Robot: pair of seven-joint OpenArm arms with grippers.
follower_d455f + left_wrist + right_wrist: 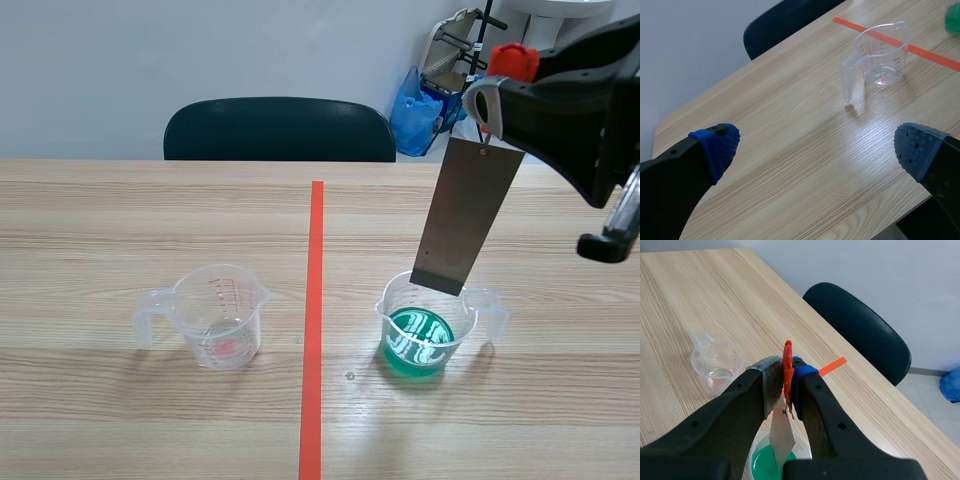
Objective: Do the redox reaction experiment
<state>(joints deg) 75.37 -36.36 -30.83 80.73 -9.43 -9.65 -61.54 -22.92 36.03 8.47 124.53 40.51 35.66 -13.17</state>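
Hanging centre right: strip (467, 215), seemingly stiff and light, pinched topmost in your right hand (786, 377); left hand (816, 147) spread, empty.

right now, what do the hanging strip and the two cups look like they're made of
Strip: likely sheet metal, dull grey with a faint sheen; it looks thin, flat and straight-edged. Left cup and right cup: probably clear, glossy moulded plastic, going by the see-through walls, moulded handles and the printed scale marks on the left one. The right one holds green liquid.
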